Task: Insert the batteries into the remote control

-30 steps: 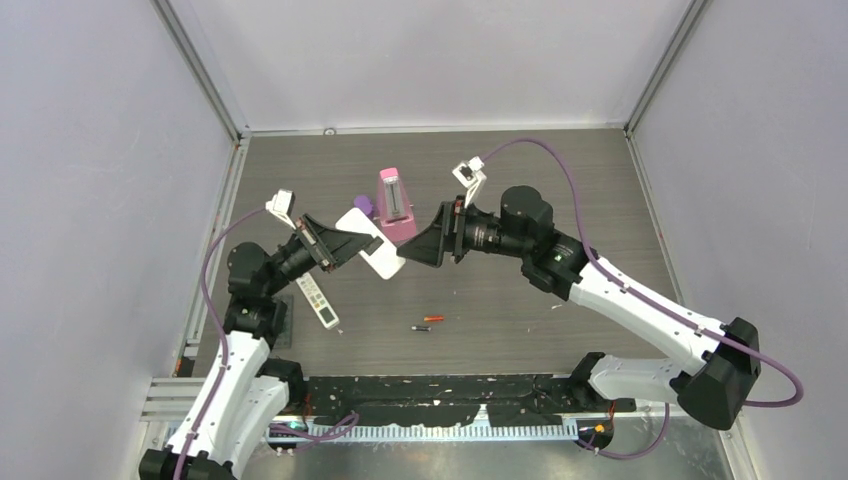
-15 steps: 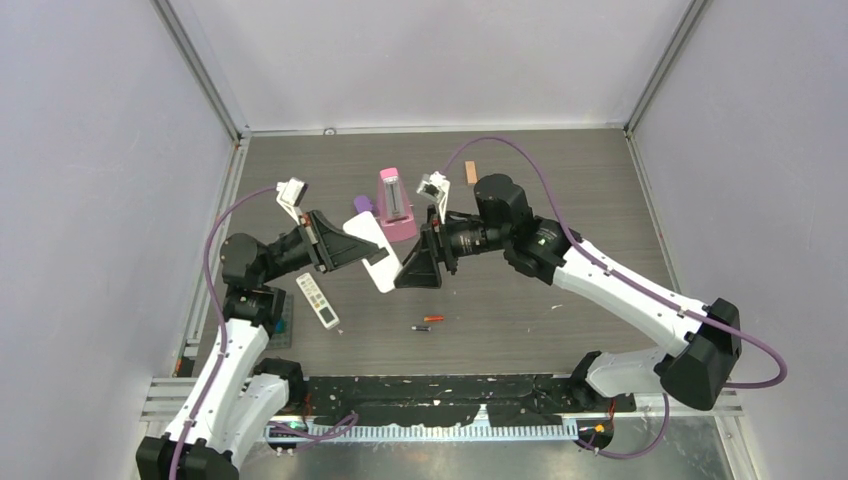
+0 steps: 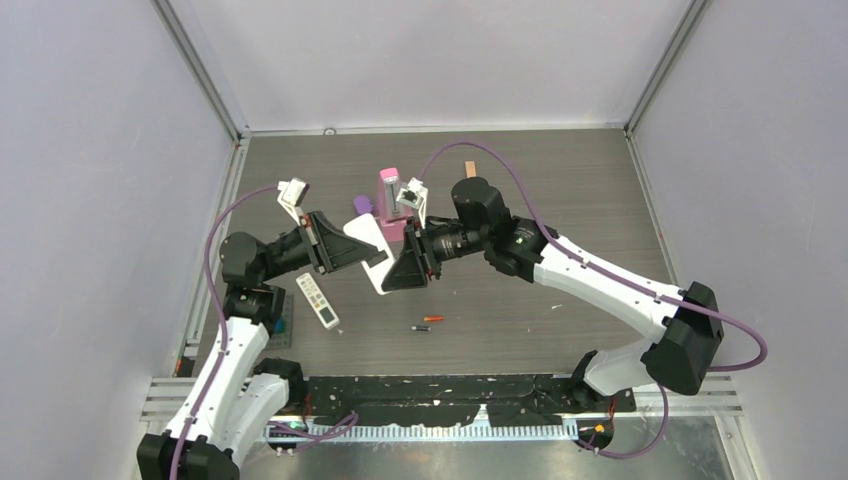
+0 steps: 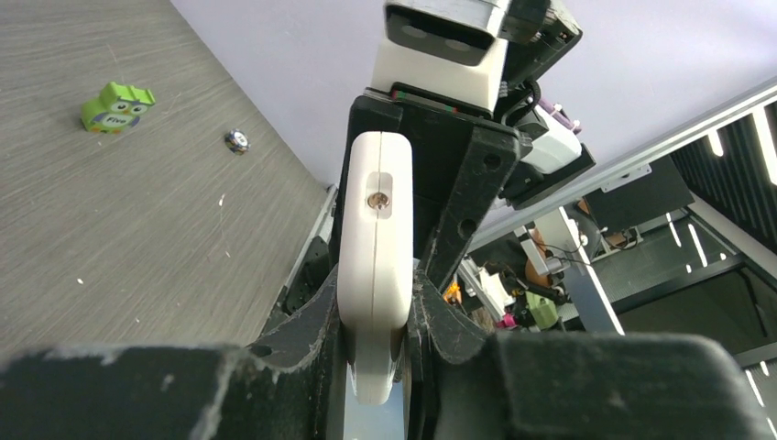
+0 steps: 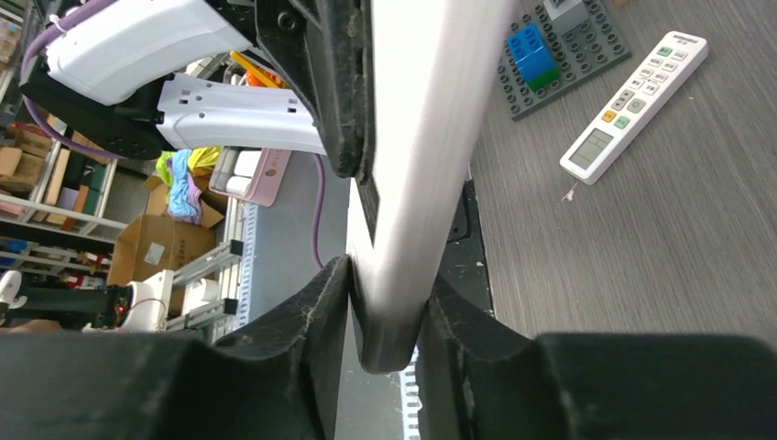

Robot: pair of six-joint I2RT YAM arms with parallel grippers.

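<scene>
Two batteries (image 3: 433, 319) were seen lying loose on the worktop (image 3: 560, 200), none loaded; the white remote (image 4: 376, 229) was pinched by the left end effector (image 4: 376, 316) and right end effector (image 5: 385, 307).

held remote (image 3: 377, 281): i see it over mid-bench, left claw (image 3: 366, 250) on its left end, right claw (image 3: 402, 270) on its right.
batteries (image 3: 433, 319): on the bench (image 3: 560, 200), in front of the held remote.
second remote (image 3: 317, 300): on the bench, left of the batteries.
tall block (image 3: 390, 195): behind the held remote.

Right gripper (image 3: 392, 278) has swung leftward — now clamping the white remote (image 3: 362, 230).
</scene>
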